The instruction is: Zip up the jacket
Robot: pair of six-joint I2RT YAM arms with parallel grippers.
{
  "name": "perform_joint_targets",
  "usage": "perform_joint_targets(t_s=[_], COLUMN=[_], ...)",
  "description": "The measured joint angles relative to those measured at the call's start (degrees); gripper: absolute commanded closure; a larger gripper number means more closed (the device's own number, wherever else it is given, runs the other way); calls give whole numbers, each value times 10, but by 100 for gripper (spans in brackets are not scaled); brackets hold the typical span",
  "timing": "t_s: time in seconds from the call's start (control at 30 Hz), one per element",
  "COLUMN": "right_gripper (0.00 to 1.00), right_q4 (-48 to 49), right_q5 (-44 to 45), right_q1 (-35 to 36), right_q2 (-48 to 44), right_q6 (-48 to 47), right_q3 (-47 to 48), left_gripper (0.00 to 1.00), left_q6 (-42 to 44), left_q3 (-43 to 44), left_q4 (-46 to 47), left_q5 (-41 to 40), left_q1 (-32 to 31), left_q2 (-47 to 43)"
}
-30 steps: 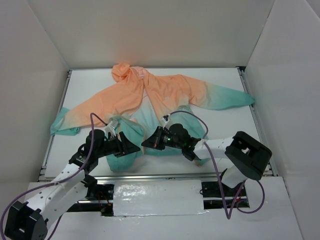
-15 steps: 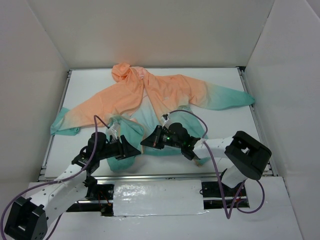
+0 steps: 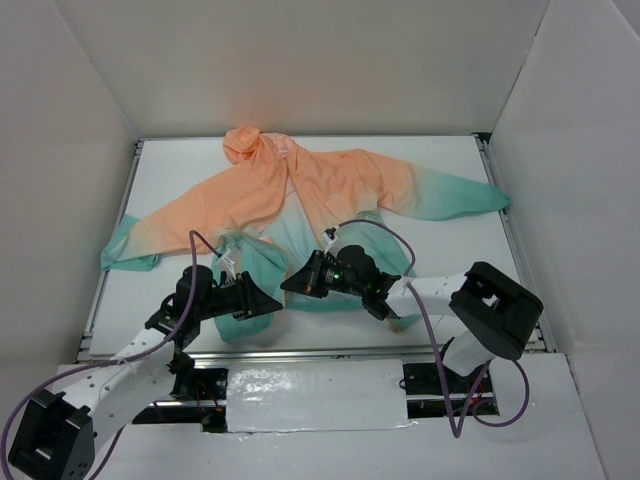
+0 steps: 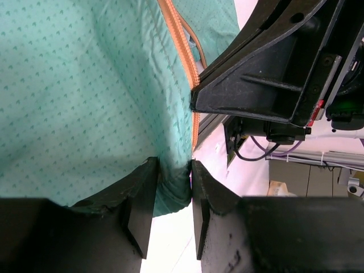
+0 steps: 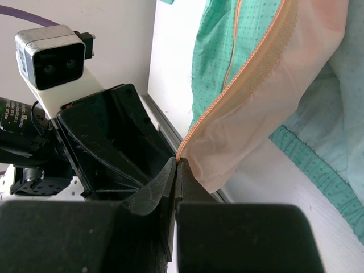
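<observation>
Jacket [image 3: 300, 195]: spread on the counter [image 3: 450, 160] with the front open. The hood is farthest from both end effectors and the teal hem nearest them. The sleeves run out to either side. The right cuff reaches the counter's right edge, and the left cuff lies near the left edge.

Left end effector [image 4: 173, 170]: fingers part open around a fold of teal hem fabric. The orange zipper [image 4: 183, 51] runs away from the fingertips, just to their right.

Right end effector [image 5: 176, 166]: fingers pressed together, pinching the same zipper edge, a little above the left fingertips. Peach lining spreads away from the grip.

Clearance: the two end effectors sit almost tip to tip, just beside each other, over the hem close to the counter's near edge. Whether their housings touch cannot be told. Bare counter lies to the outer side of each, below the sleeves. Walls [image 3: 300, 70] close in the far, left and right edges, and the hood lies near the far one.
</observation>
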Motion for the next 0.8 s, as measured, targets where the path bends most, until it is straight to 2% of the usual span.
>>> perform_joint_targets(t_s=[0.13, 0.23, 0.5, 0.8], right_gripper=[100, 100, 100, 100], right_q4=[0, 0, -1, -2], right_q5=[-2, -3, -4, -9], right_q1=[0, 0, 0, 0], right_q2=[0, 0, 0, 0], right_q6=[0, -5, -17, -28], right_q3=[0, 0, 0, 0], left_gripper=[46, 42, 53, 52], left_q6=[0, 2, 3, 3], left_q3=[0, 0, 0, 4], left_q4=[0, -1, -15, -16], left_q5=[-1, -2, -15, -16], left_q1=[0, 0, 0, 0], left_q2=[2, 2, 2, 13])
